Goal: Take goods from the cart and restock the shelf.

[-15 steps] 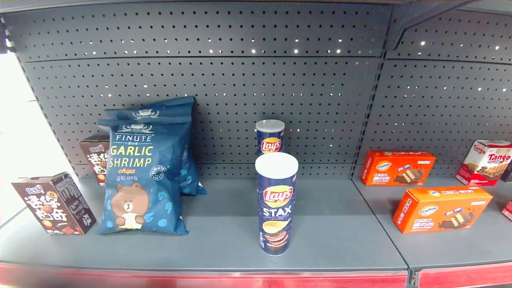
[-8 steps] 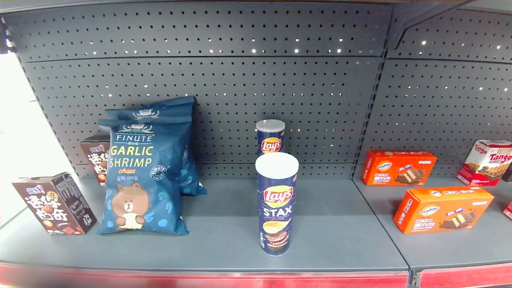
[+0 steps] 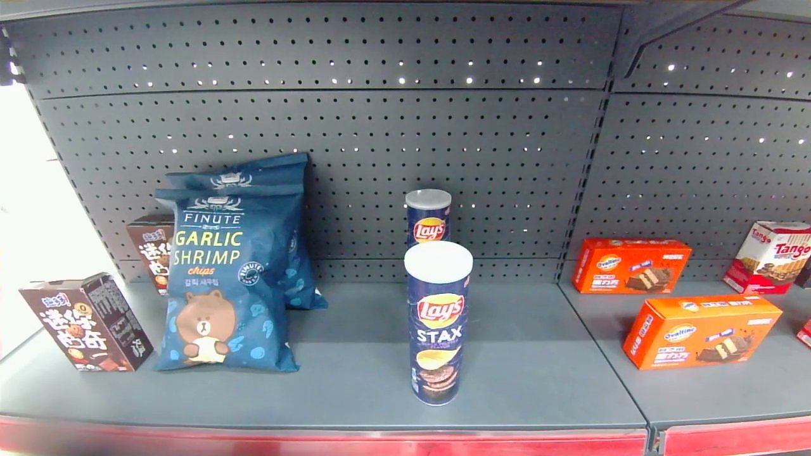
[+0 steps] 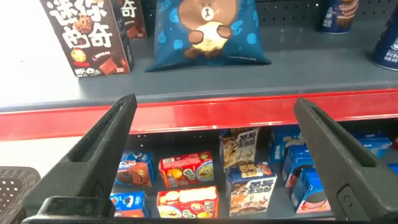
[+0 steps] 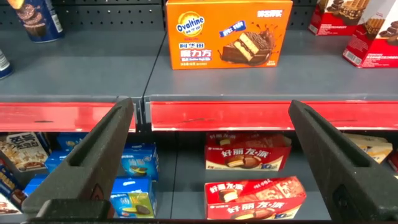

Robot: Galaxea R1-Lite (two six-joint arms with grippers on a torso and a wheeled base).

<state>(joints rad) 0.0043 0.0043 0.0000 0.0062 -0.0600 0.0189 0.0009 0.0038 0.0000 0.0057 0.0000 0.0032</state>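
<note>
Facing the grey metal shelf (image 3: 526,354) with both arms held low before its red front edge (image 3: 317,440), we have our left gripper (image 4: 211,102) in front of the shelf's left part, its two black fingers (image 4: 102,155) spread wide apart with nothing between them. Our right gripper (image 5: 210,104) sits the same way before the section further right, its fingers (image 5: 90,162) equally wide and holding nothing. On the shelf we count two blue foil snack bags (image 3: 231,285) with a bear printed on them, one leaning behind the other against the perforated grey back panel (image 3: 380,139). Near the middle stand two dark blue cylindrical crisp cans (image 3: 437,323) with pale lids, upright, one directly behind the other. At the left end are two brown cardboard biscuit boxes (image 3: 85,323), the nearer one standing apart from the bags, the farther one partly hidden behind them. On the neighbouring section to the right lie two flat orange cardboard boxes (image 3: 700,330), one nearer the front and one toward the back, and past them at least two white and red cartons (image 3: 770,256). Under the red edge our wrist cameras show a lower shelf (image 5: 180,168) with small blue and red boxes (image 4: 186,171); they seem packed in rows, but we cannot count them reliably from here.
</note>
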